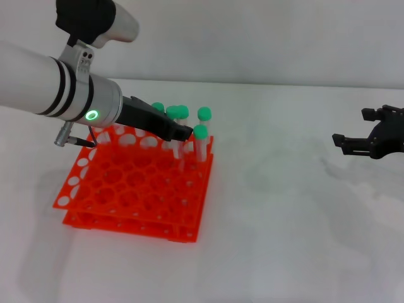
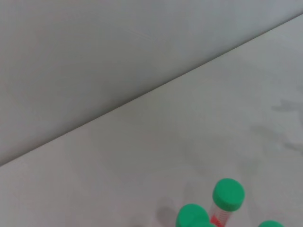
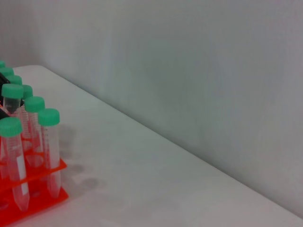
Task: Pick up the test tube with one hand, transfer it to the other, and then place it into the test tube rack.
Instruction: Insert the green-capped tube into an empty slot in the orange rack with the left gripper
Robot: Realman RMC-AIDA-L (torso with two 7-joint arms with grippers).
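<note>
My left gripper point(image 1: 181, 133), on the arm with the green ring light, reaches over the far right part of the orange test tube rack point(image 1: 101, 196). It is partly open beside a test tube point(image 1: 182, 113) just under its green cap, and the tube stands upright with its lower part down in the rack. The same tube shows in the right wrist view point(image 3: 12, 91) with black fingers at its side. Several other green-capped tubes point(image 1: 201, 134) stand around it in the rack. My right gripper point(image 1: 355, 129) is open and empty, hanging above the table at the far right.
The rack's near and left holes point(image 1: 120, 180) hold nothing. White table point(image 1: 284, 227) stretches to the right and in front of the rack. A pale wall point(image 1: 265, 38) runs along the table's far edge.
</note>
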